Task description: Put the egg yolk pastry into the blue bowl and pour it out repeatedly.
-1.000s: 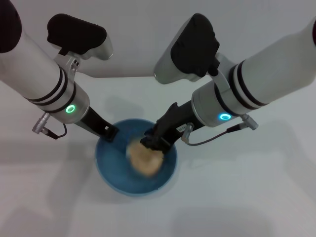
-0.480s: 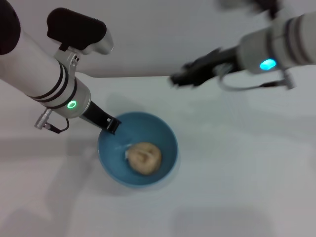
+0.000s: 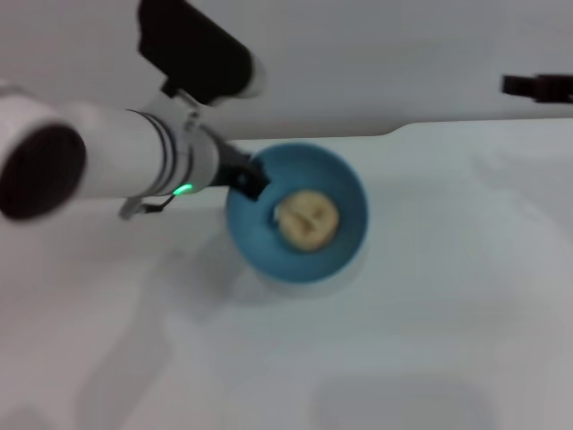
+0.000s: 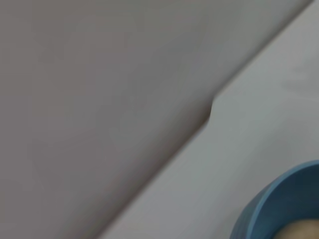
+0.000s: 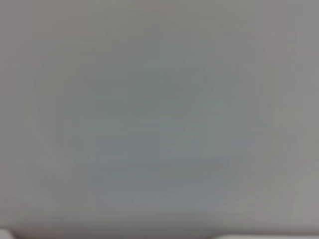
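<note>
The egg yolk pastry (image 3: 307, 219), a pale tan lumpy ball, lies inside the blue bowl (image 3: 291, 262). My left gripper (image 3: 248, 181) is shut on the bowl's far-left rim and holds the bowl up off the white table, close to its far edge. The left wrist view catches only a piece of the bowl's rim (image 4: 277, 198) and a sliver of the pastry (image 4: 302, 230). My right gripper (image 3: 535, 86) is a dark shape far off at the upper right, away from the bowl. The right wrist view holds only a plain grey surface.
The white table (image 3: 403, 340) spreads out below and to the right of the bowl. Its far edge (image 3: 466, 127) with a small step (image 4: 210, 111) meets a grey wall just behind the bowl.
The right gripper let go of the pastry into the bowl and pulled away to the far right. The left arm has carried the bowl with the pastry up and toward the far edge.
</note>
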Robot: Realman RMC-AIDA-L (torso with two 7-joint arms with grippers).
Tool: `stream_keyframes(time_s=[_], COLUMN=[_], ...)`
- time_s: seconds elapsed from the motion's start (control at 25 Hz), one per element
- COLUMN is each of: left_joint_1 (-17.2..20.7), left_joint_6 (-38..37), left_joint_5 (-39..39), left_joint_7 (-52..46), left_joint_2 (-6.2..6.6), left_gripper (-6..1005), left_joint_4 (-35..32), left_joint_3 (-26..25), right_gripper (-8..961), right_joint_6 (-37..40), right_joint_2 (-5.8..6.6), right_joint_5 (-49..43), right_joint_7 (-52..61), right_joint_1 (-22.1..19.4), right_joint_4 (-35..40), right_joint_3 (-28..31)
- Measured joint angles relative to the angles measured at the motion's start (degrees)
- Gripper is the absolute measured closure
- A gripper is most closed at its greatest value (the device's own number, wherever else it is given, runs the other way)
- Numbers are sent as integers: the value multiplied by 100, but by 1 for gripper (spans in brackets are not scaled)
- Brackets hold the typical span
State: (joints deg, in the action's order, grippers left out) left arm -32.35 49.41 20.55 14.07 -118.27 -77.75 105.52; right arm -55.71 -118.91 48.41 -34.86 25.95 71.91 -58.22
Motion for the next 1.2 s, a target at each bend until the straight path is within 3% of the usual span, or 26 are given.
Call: stream_keyframes(time_s=[0.2,0.32,0.36,0.4,0.6,0.68,0.88,1.0,1.2], left_joint_1=[629,931,931,1118,1171,1023,869,580,437], left_joint_6=[-2199,-3558,-3558,-5002,-7520,-8646,-9499,-10624,-11424], left_joint_5=[-1160,-1608,-1608,-1768,-1770,-1534,-619,993,1993], left_joint_7=[-19,-19,-19,19,318,944,1818,2859,3188], left_joint_2=[-30,-41,-41,-39,-60,-77,-83,-83,-82], left_gripper=[975,979,979,980,981,981,983,983,983], left_joint_4=[-186,-44,-44,372,1520,2187,2638,3101,3235], left_joint_3=[1257,1592,1592,1701,1725,1874,2263,2984,3414], right_gripper=[508,508,508,508,508,508,508,508,508], right_joint_6=[70,71,71,71,71,71,70,69,71], right_joint_2=[32,42,42,40,26,26,28,23,13], right_joint_5=[198,318,338,354,375,420,462,501,512], right_joint_7=[-10,-16,-21,-26,-50,-74,-81,-88,-91], right_joint_1=[-227,-347,-384,-426,-533,-529,-512,-517,-539], right_joint_4=[-455,-603,-616,-625,-668,-744,-793,-796,-825], right_joint_3=[516,741,795,839,903,911,913,913,916])
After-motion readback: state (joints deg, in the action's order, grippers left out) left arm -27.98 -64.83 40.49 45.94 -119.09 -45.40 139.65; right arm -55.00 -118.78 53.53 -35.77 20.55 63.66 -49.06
